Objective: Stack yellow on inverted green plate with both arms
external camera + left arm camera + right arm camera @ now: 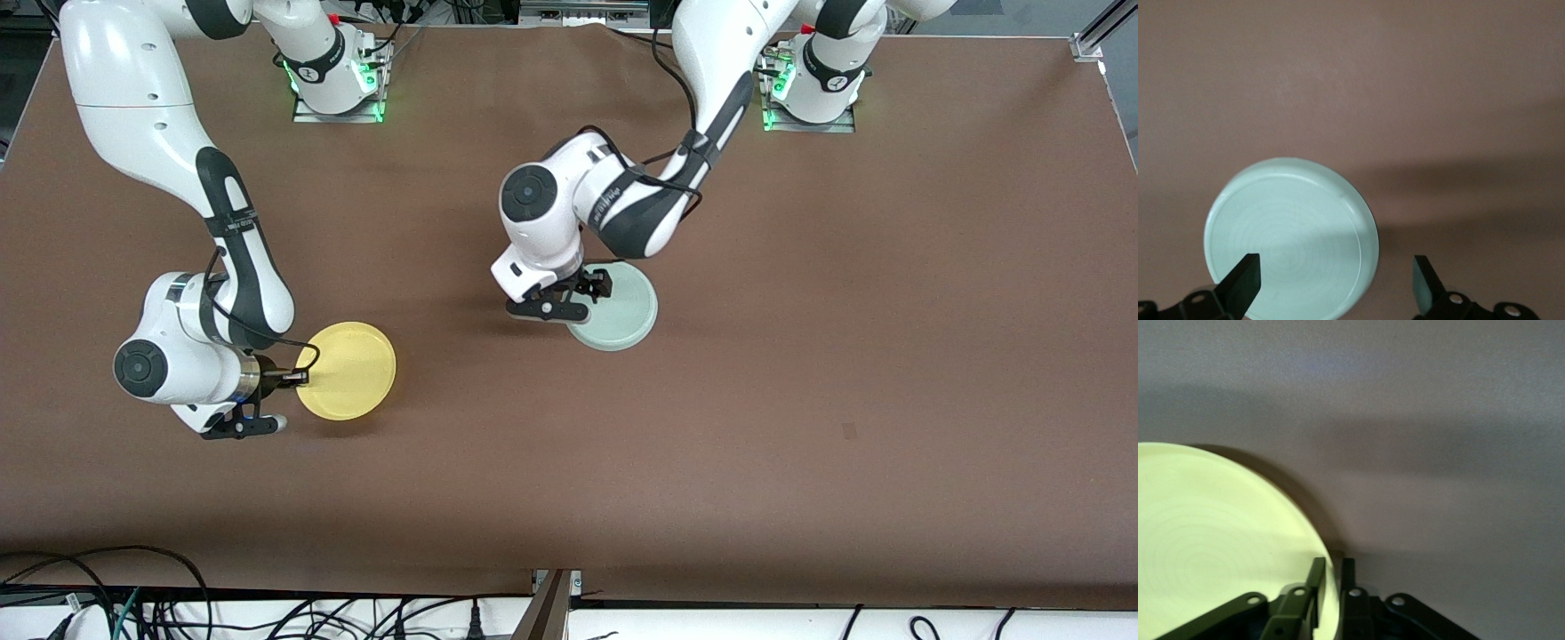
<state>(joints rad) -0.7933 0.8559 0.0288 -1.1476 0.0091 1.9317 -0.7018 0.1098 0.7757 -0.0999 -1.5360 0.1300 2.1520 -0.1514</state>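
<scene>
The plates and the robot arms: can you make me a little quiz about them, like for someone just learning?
1. True or false: the yellow plate already sits on the green plate.
2. Which end effector is closed on a plate's rim? A) left end effector B) right end effector
3. Fill in: the green plate lies with its flat ____ facing up.

Key
1. False. The two plates lie apart on the table, the yellow one toward the right arm's end.
2. B. It pinches the yellow plate's rim; the left end effector is open above the green plate.
3. Underside; the plate is upside down.
</scene>
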